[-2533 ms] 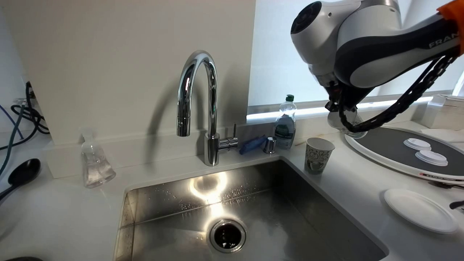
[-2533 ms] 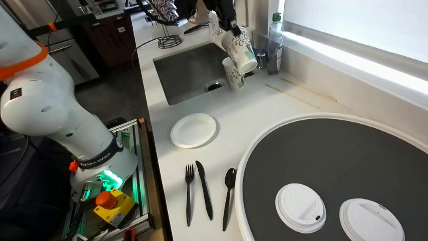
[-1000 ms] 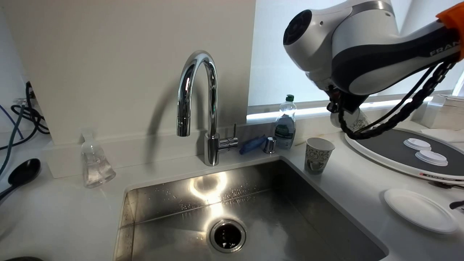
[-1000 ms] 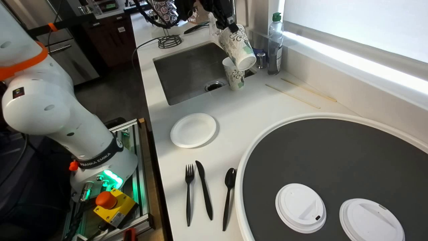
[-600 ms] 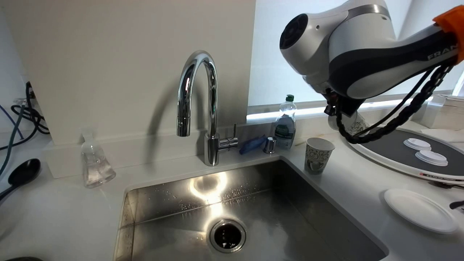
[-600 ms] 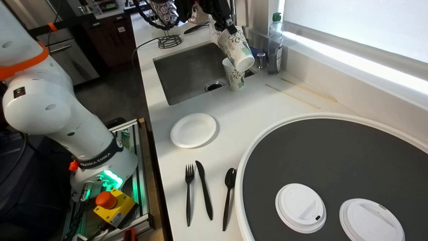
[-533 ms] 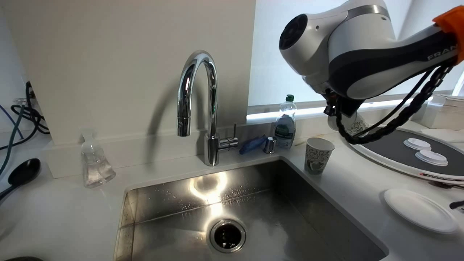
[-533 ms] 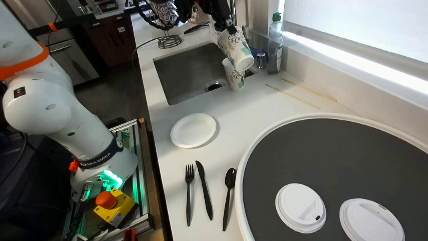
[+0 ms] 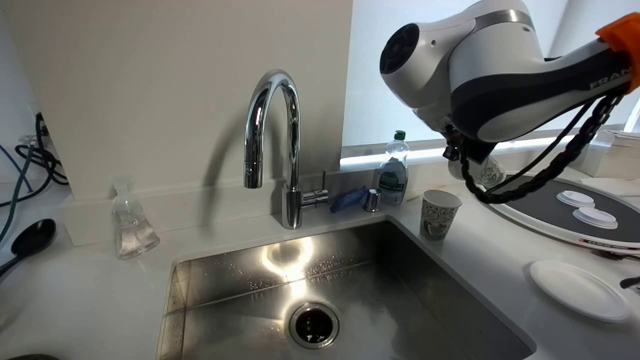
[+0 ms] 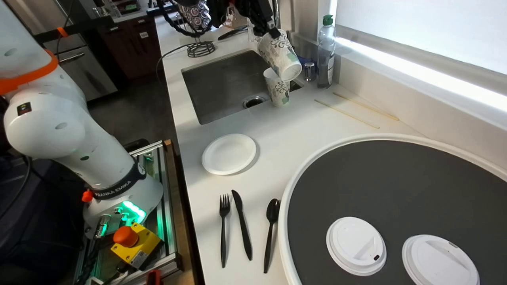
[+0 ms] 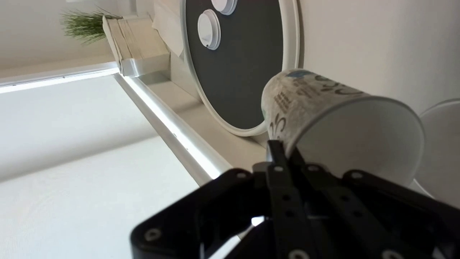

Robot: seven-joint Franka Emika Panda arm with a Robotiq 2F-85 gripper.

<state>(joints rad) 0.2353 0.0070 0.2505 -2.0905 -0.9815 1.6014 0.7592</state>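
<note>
In an exterior view I see a white tabletop (image 10: 293,130), with a sink (image 10: 222,87) let into its far part. Beside this sink stands an upright paper cup (image 10: 280,93). To its right, farther away, stands a green-capped bottle (image 10: 325,55), and two thin sticks (image 10: 347,114) lie nearer than the bottle. At left I find a white plate (image 10: 229,154); nearer lie a black fork (image 10: 223,227), knife (image 10: 242,225) and spoon (image 10: 270,233). At the near right rests a round grey tray (image 10: 396,186), just beside the spoon.

Behind the white counter (image 10: 289,126) I see a plain wall (image 9: 175,100) and a drawn window shade (image 10: 427,35), bright light (image 10: 420,75) spilling beneath; dark floor (image 10: 126,107) beside the counter, brown cabinets (image 10: 128,47) near its far end.
</note>
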